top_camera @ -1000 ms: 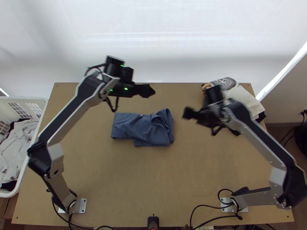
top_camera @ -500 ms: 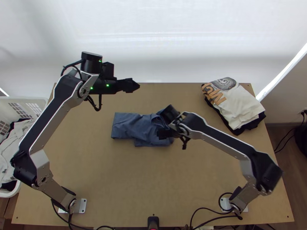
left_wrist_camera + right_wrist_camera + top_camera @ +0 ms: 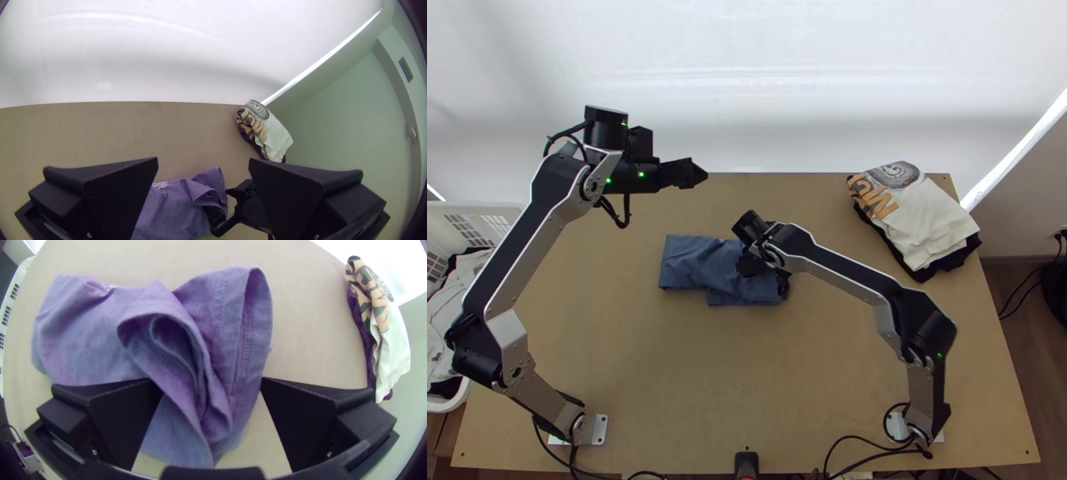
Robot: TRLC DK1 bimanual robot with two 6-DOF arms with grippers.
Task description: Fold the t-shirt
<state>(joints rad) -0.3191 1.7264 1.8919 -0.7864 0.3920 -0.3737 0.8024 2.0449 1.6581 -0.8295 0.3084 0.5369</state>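
Observation:
My left gripper [image 3: 703, 174] is over the table's far part, up and left of the blue t-shirt [image 3: 703, 268]. The right gripper [image 3: 745, 264] is over the shirt's right part. The shirt lies folded into a compact bundle, its right end bunched with loose layers. In the left wrist view, the left gripper [image 3: 203, 162] stands open with nothing between its fingers, and the shirt [image 3: 173, 209] is beyond it. In the right wrist view, the right gripper [image 3: 211, 381] has its fingers wide apart, with the rolled layers of the shirt [image 3: 191, 360] between and beyond them.
A pile of folded clothes [image 3: 923, 216], white with print over black, lies at the table's far right corner. A white basket [image 3: 507, 212] with clothes stands at the left edge. Bare wood of the table [image 3: 691, 360] lies in front of the shirt.
The right arm has swung left from beside the clothes pile to over the shirt's right part. My left gripper has moved left. The shirt looks unmoved.

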